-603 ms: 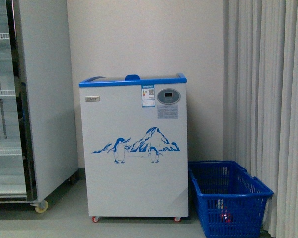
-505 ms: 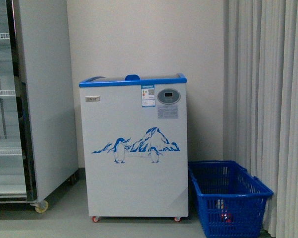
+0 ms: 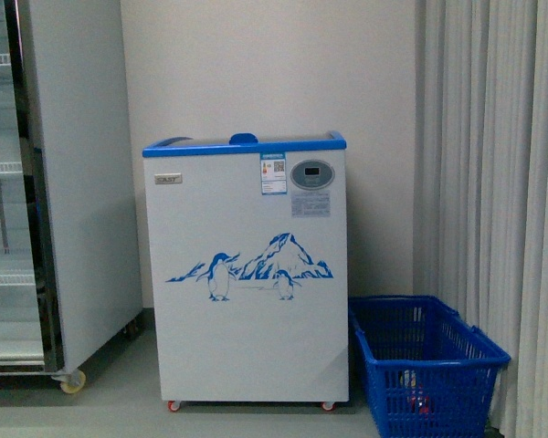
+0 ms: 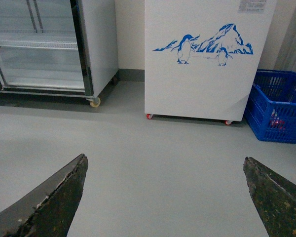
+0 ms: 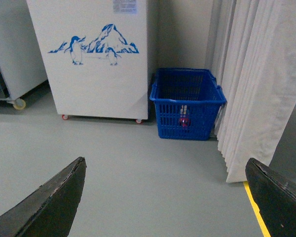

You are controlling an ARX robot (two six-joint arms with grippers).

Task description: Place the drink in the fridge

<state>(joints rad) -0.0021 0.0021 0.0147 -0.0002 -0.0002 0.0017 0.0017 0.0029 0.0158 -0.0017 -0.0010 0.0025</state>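
Vs earlier front frames the view is shifting a bit. The fridge (image 3: pixel 247 274) is looking slightly bigger, w/ its side edges spreading outward. The basket (image 3: pixel 438 388) is sliding toward the lower-right corner, and the cabinet (image 3: pixel 73 182) is losing some width at the left edge.

The fridge is standing mid-frame against the wall (image 3: pixel 256 73), w/ its blue handle (image 3: pixel 244 139) poking up at top-rim centre. Can't tell if the lid is shut.

Drink: not finding it for sure. A small reddish item (image 5: pixel 184 121) is lying in the basket, too small to ID.

L gripper (image 4: pixel 164 158) is spreading wide, fingers sitting at the lower corners of its view w/ nothing between them. R gripper (image 5: pixel 165 159) is doing the same, wide and holding nothing.

Edges/room:
- The cabinet is standing just left of the fridge, w/ a narrow gap between.
- The basket is sitting just beside the fridge's lower-right corner.
- The curtain (image 3: pixel 493 182) is hanging down the right side, close behind the basket.
- Bare floor (image 4: pixel 153 143) is stretching across the lower part of both wrist views, up to the fridge castors.
- A yellow line (image 5: pixel 256 217) is showing in the lower right of the R wrist view.
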